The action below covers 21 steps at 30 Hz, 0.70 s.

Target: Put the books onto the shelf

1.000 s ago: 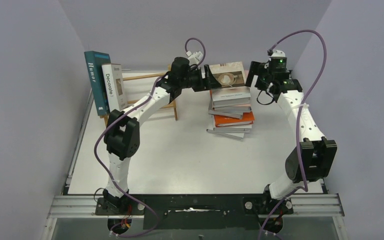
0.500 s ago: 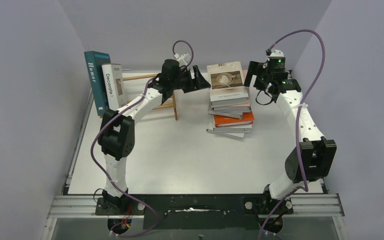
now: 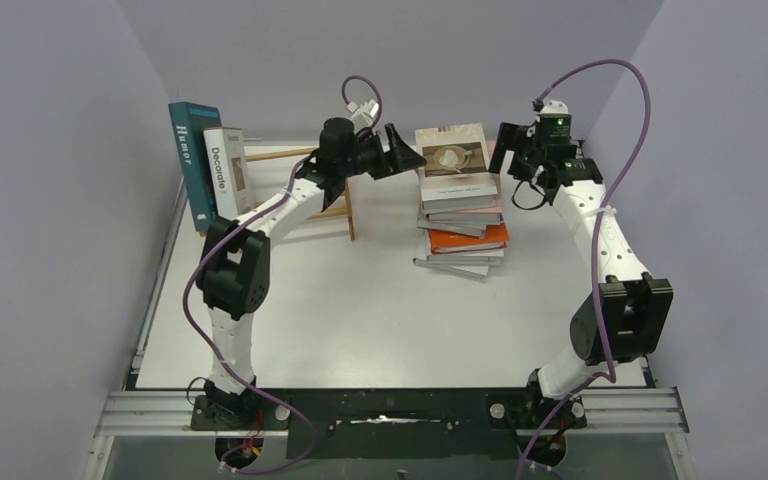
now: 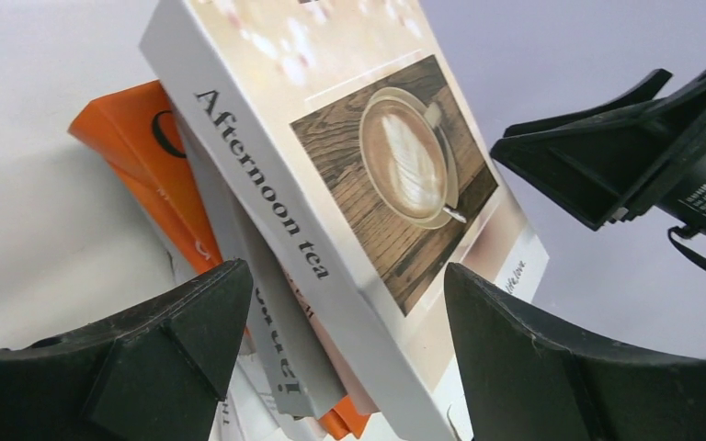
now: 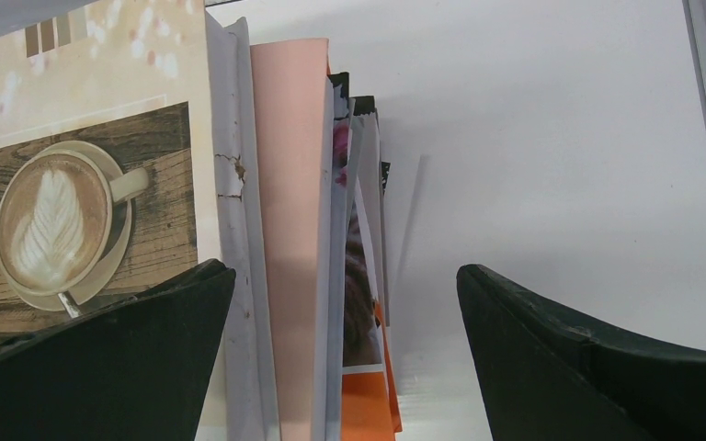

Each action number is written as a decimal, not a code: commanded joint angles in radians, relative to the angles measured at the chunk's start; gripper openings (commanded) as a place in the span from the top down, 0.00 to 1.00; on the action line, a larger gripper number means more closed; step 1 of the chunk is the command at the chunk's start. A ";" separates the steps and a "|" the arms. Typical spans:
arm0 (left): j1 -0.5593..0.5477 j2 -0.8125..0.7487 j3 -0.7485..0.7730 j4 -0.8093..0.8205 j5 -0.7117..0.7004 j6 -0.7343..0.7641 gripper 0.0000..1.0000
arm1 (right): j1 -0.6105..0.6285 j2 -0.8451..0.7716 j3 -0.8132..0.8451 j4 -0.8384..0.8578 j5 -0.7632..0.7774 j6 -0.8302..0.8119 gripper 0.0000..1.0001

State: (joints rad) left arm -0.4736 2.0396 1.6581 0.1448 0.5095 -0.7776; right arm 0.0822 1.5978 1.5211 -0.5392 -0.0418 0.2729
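Observation:
A stack of books lies in the middle of the table. Its top book, the white "Afternoon tea" with a coffee cup on the cover, overhangs the grey, pink and orange books below. My left gripper is open just left of that top book, whose spine shows between the jaws without contact. My right gripper is open at the stack's right side, facing the pink book. The shelf stands at the far left with teal "Humor" and white "Decorate" upright at its left end.
The left arm's forearm crosses in front of the shelf's right end post. Grey walls close in the table at the back and on both sides. White table surface stretches between the stack and the arm bases.
My left gripper drew back to the left, away from the top book, and its jaws widened. The right arm and the stack stayed put.

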 commanded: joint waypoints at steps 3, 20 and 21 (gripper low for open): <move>-0.004 0.024 0.022 0.142 0.084 -0.057 0.23 | 0.007 0.009 -0.001 -0.006 0.007 -0.019 0.02; -0.004 0.106 0.026 0.264 0.160 -0.163 0.22 | 0.026 0.020 0.005 -0.004 -0.012 -0.035 0.02; -0.005 0.110 0.028 0.265 0.162 -0.164 0.22 | 0.029 0.022 0.005 -0.005 -0.012 -0.035 0.02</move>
State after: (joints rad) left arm -0.4778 2.1372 1.6581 0.3012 0.6308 -0.9085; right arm 0.0902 1.6005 1.5211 -0.5354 -0.0425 0.2657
